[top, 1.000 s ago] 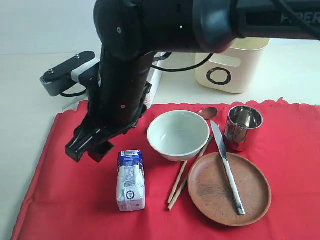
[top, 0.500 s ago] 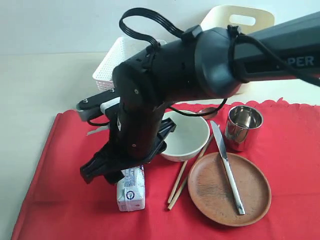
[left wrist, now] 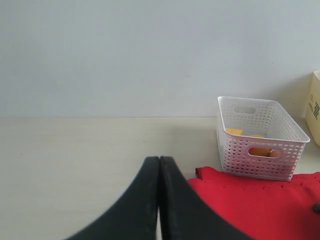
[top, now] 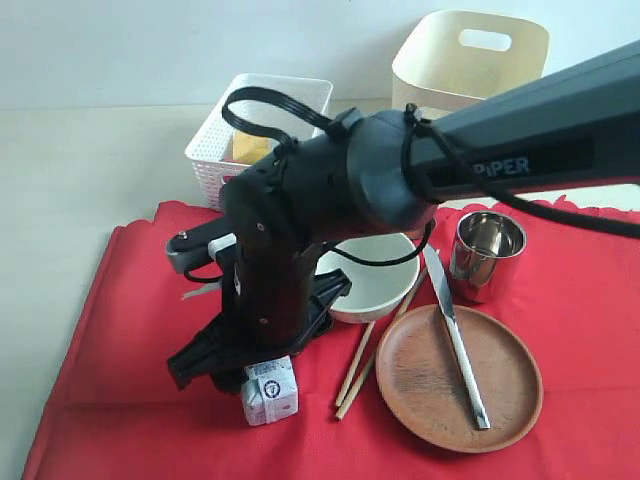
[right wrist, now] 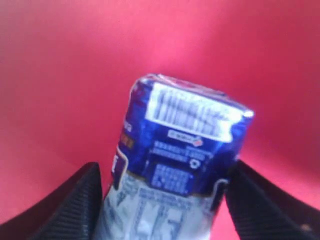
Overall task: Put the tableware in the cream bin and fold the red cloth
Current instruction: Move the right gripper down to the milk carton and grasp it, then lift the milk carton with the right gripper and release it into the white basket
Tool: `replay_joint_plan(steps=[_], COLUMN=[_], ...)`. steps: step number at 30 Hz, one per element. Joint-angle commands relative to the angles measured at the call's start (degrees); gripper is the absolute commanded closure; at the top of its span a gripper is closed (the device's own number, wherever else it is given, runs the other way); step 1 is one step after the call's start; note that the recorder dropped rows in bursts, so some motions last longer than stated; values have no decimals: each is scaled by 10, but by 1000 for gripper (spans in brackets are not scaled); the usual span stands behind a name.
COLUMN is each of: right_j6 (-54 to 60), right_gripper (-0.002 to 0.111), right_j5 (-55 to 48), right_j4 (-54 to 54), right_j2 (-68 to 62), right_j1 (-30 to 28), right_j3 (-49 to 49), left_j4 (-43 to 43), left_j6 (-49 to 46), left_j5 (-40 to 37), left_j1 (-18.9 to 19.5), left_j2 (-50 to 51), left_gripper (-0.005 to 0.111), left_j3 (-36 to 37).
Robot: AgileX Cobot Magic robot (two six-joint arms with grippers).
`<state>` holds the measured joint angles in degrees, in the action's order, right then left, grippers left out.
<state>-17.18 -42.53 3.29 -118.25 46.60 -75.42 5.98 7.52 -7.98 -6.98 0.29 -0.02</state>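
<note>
The red cloth (top: 120,330) covers the table and carries the tableware. On it are a pale bowl (top: 385,285), a steel cup (top: 487,253), a brown clay plate (top: 430,390) with a steel knife (top: 455,340) across it, and wooden chopsticks (top: 362,368). The arm hides the spoon. The cream bin (top: 470,60) stands at the back right. My right gripper (top: 235,372) has reached across to the left. It is low over a small milk carton (top: 270,392). Its open fingers straddle the carton (right wrist: 185,135). My left gripper (left wrist: 159,165) is shut and empty, off the cloth's corner (left wrist: 260,200).
A white perforated basket (top: 235,130) with yellow food inside stands behind the cloth's left part, also in the left wrist view (left wrist: 260,137). The right arm's dark bulk (top: 380,190) hangs over the cloth's middle, above the bowl's back rim. Bare cream tabletop (top: 80,170) lies left of the cloth.
The right arm has dropped lower and moved toward the front, bringing its gripper down around the milk carton. The cream bin and white basket have come back into sight behind it.
</note>
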Motion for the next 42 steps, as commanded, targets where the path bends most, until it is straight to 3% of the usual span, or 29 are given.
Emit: replay_joint_plan(steps=[1, 8, 13, 18, 23, 30, 42], right_j6=[2, 47, 67, 66, 68, 132, 142], right_gripper=[42, 51, 82, 102, 108, 108, 108], right_j5=[7, 20, 23, 36, 56, 52, 54], right_j4=[-2, 32, 43, 56, 62, 88, 71], right_j2=[-10, -10, -10, -12, -11, 16, 56], right_j1=[0, 0, 0, 0, 0, 0, -30], right_j3=[3, 3, 3, 3, 3, -22, -92], left_j4=[-2, -2, -2, -2, -2, -2, -2], left_j6=[1, 1, 1, 1, 1, 1, 1], left_j5=[1, 1, 1, 1, 1, 1, 1], left_j1=[-5, -5, -5, -5, -5, -5, -5], left_j2=[-3, -3, -3, -3, -3, -3, -3], left_gripper=[106, 106, 106, 106, 106, 106, 106], left_j3=[0, 0, 0, 0, 0, 0, 0])
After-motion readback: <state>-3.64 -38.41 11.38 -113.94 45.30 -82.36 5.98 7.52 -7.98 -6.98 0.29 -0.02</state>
